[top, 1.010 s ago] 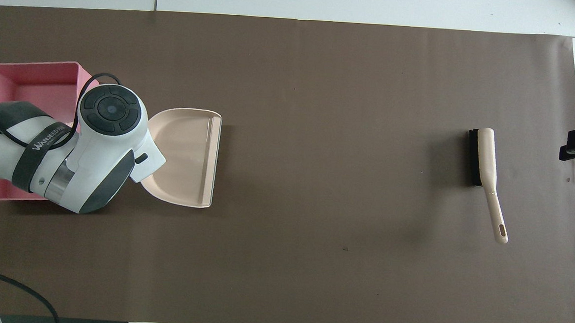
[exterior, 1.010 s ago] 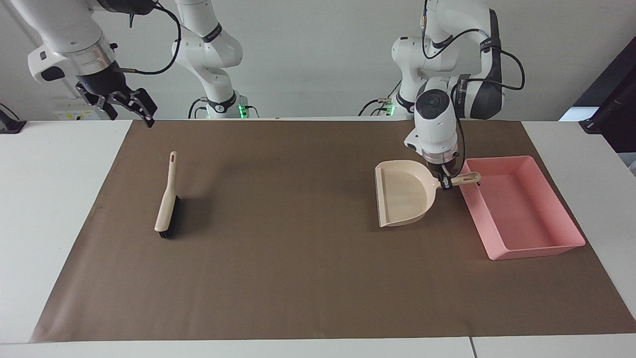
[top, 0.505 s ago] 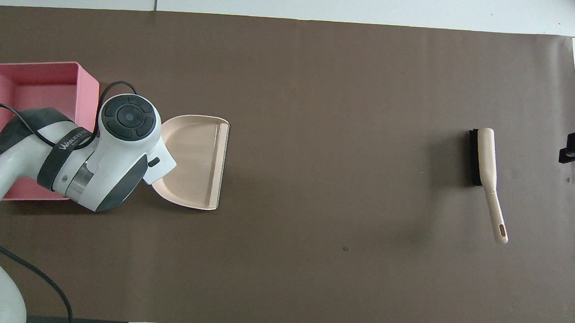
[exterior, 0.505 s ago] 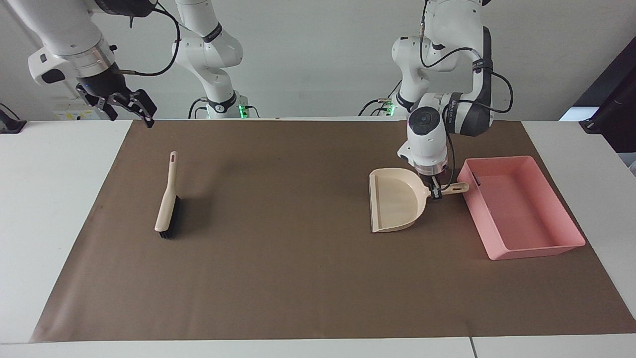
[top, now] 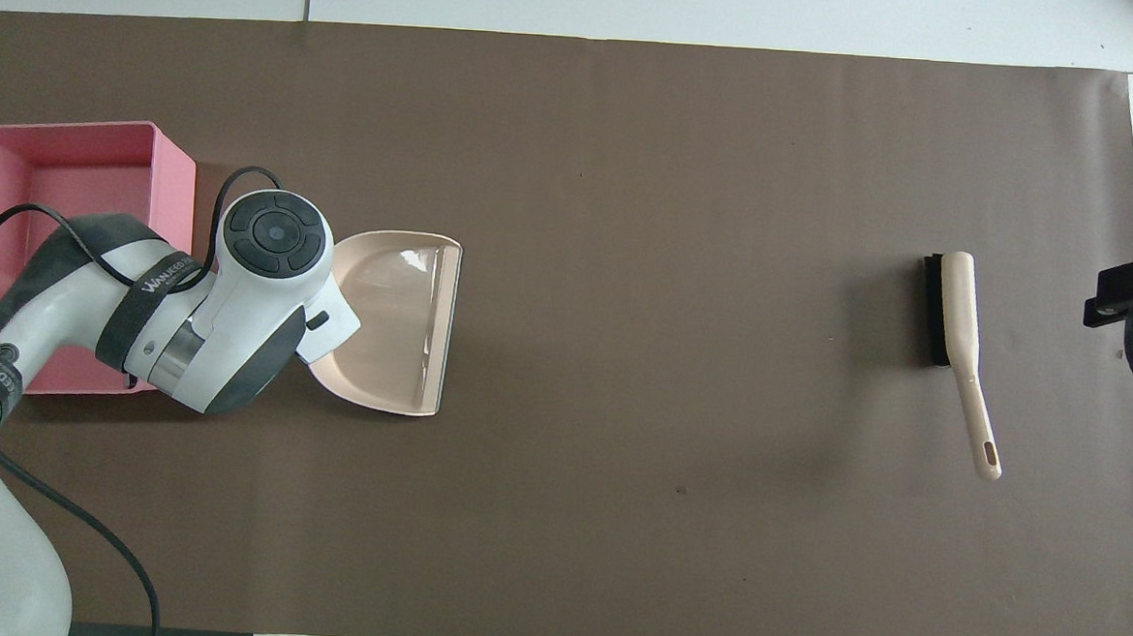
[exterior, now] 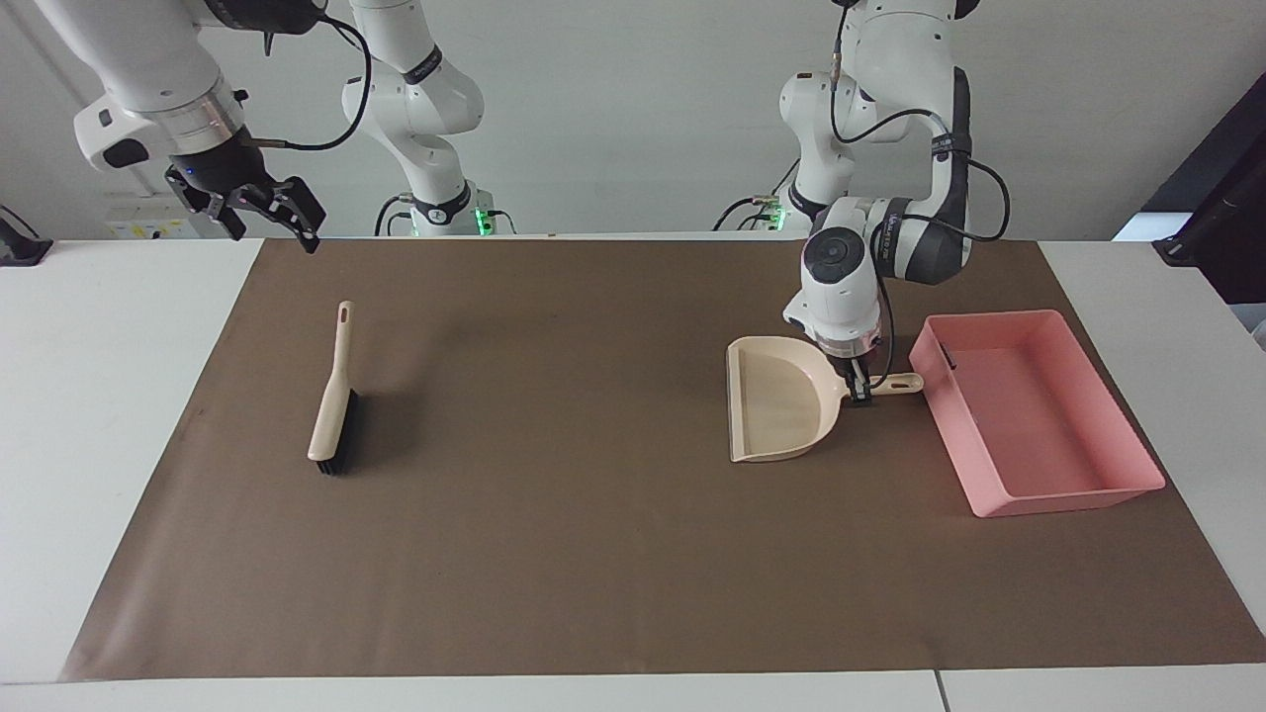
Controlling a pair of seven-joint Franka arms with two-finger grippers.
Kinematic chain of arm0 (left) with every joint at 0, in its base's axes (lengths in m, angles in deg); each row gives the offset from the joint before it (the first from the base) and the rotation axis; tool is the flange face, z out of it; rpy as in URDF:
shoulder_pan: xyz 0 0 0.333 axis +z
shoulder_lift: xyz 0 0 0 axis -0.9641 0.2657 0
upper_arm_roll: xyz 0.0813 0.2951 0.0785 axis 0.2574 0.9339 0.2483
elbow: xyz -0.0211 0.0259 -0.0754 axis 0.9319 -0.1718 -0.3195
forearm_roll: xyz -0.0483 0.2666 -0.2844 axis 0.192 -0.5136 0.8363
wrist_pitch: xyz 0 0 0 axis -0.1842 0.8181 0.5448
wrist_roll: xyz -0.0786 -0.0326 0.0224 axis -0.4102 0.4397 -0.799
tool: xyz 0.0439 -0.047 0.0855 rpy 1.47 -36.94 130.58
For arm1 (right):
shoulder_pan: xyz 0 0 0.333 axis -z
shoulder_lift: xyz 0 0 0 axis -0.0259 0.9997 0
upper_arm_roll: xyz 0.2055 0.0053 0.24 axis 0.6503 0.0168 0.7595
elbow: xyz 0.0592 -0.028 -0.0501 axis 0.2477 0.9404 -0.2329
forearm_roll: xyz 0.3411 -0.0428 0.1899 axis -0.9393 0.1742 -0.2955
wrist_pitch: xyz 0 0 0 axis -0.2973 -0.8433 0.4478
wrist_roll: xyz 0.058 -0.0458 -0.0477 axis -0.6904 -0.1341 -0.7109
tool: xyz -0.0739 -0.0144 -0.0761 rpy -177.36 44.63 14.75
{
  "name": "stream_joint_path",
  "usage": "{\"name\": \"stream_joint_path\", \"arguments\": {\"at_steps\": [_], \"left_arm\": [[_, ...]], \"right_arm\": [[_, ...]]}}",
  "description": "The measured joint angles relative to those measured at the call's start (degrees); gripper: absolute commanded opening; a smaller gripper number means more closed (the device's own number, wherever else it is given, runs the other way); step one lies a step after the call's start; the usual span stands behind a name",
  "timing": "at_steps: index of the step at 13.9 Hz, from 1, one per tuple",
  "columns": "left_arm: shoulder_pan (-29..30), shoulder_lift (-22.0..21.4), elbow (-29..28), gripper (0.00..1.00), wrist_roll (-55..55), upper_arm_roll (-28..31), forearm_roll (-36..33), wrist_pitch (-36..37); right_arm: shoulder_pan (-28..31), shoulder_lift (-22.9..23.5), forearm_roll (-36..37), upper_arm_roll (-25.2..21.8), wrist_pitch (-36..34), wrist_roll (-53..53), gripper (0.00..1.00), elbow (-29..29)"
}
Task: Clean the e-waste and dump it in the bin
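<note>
Bin (exterior: 1039, 494): sitting beside dustpan (exterior: 776, 400).
Left pincer (exterior: 862, 388): straddling dustpan handle; grip indeterminable.
Right pincer (exterior: 267, 210): spread, hanging raised over the desk (exterior: 99, 396) edge.

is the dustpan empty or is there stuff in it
Empty. In both views the dustpan lies flat on the brown mat beside the pink bin, and its beige inside shows bare, no scraps.

My left gripper (exterior: 861, 389) is sitting on the handle of the beige plastic dustpan (exterior: 778, 399), which is lying on the brown paper mat (exterior: 593, 554) beside the shallow pink plastic tray (exterior: 1039, 494). My right gripper (exterior: 259, 209) is waiting, fingers apart, above the mat's side edge.
</note>
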Motion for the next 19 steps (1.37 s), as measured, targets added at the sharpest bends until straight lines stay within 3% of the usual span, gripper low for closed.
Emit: {"name": "stream_joint_path", "arguments": {"at_steps": [6,14,16,19], "left_arm": [[0.69,-7.52,0.92,0.98,19.43,0.84,4.77,8.03],[11.0,-9.45,1.28,0.98,45.2,1.65,15.23,9.32],[13.27,-9.47,3.69,0.98,48.72,1.74,19.34,9.28],[16.31,-9.7,11.76,0.98,54.31,1.82,23.78,12.83]], "right_arm": [[-0.02,-0.07,0.0,0.03,0.0,-0.89,1.0,0.0],[-0.06,-0.07,0.0,0.24,0.2,-4.04,1.0,0.01],[-0.14,-0.07,0.04,0.5,1.7,-4.04,1.0,0.07],[-0.16,-0.07,0.05,0.66,2.38,-4.04,1.0,0.14]]}}
